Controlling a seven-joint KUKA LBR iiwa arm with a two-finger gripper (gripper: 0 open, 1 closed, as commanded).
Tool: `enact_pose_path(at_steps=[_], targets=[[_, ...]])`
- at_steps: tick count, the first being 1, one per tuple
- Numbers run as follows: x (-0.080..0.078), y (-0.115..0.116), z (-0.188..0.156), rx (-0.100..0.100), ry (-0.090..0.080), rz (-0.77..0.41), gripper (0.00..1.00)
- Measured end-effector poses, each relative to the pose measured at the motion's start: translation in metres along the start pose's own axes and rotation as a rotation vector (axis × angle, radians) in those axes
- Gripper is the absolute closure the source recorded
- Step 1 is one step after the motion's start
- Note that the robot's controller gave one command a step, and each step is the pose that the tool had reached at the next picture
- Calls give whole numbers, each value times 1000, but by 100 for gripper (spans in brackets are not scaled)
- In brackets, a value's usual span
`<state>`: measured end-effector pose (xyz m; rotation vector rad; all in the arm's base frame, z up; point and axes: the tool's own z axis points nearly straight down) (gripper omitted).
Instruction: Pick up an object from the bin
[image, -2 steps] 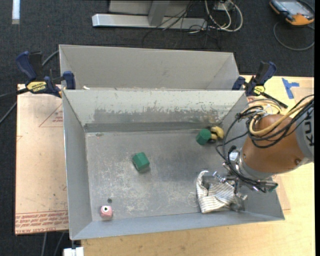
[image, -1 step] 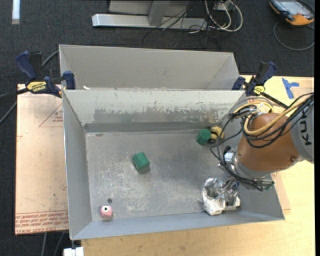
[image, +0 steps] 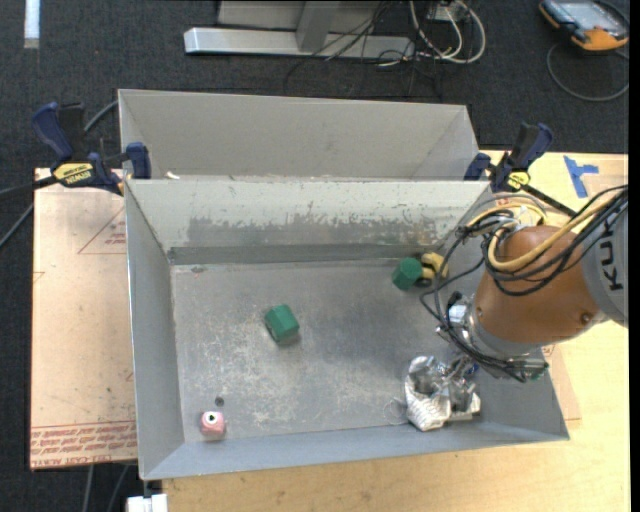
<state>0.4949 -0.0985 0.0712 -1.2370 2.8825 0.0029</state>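
Though hard to read from above, looks like the end of the descent: down low with the gripper (image: 440, 392) in the near right corner of the bin (image: 150, 320), close against the front wall, beneath the orange wrist cover (image: 530, 290). Cannot tell whether clenched or released, nor sort the pale silvery mass (image: 428, 410) at its tip into tool or bin thing. No clear sign of anything grasped. Nearest by the look of it, up by the far right of the floor, a green lump (image: 407, 274) touching a small yellow piece (image: 431, 264). Well apart, mid-floor, a green cube (image: 282, 324). Farthest off, in the near left corner, a small pink cylinder (image: 211, 424). Judging by all this, not yet at the lift. Next, probably: close on anything lying beneath, then raise straight up, clear of the front wall. Failing that, rise and cross toward the green lump, the closest plain candidate.
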Motion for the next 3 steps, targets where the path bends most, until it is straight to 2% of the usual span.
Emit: enact_pose_path(at_steps=[1, 2, 3], targets=[[0, 1, -3, -3, 2, 0, 100], [1, 3, -20, -9, 4, 0, 100], [0, 2, -43, -5, 1, 0, 100]])
